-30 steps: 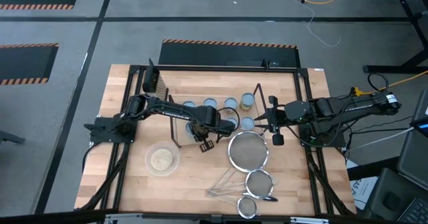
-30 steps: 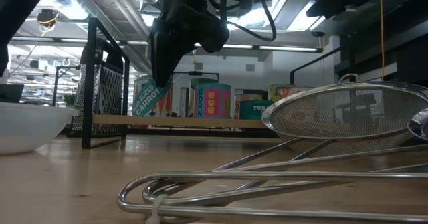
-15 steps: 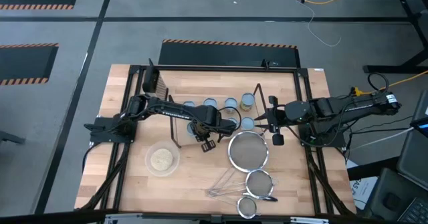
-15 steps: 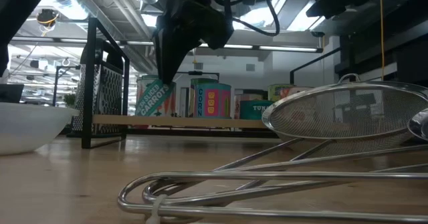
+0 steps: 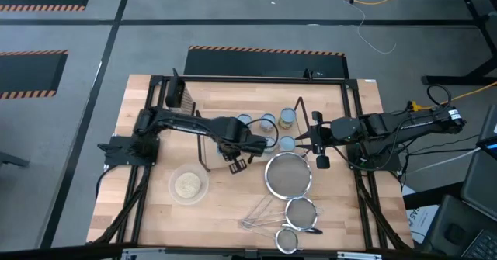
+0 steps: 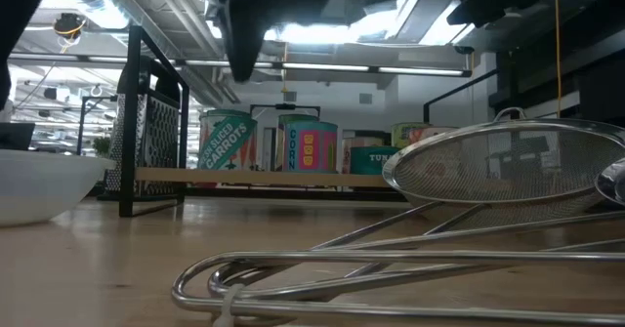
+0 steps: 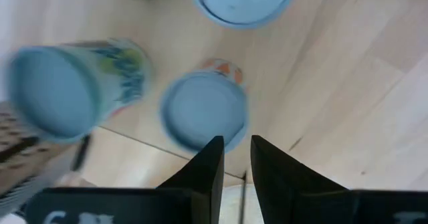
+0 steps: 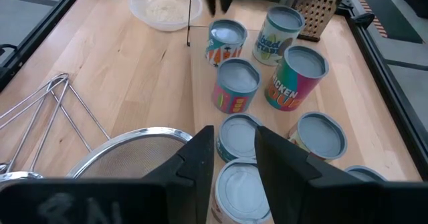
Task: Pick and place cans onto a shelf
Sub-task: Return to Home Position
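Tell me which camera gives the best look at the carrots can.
The low view: the carrots can stands side-on on the shelf, label readable. The right wrist view shows it smaller, from above. The left wrist view shows only a blurred top. In the high view the left arm hides it.

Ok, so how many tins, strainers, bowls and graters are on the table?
Small round tins with pale blue tops: 8
Round wire-mesh metal strainers: 3
Clear bowl of pale grains: 1
Dark box grater: 1
Total: 13
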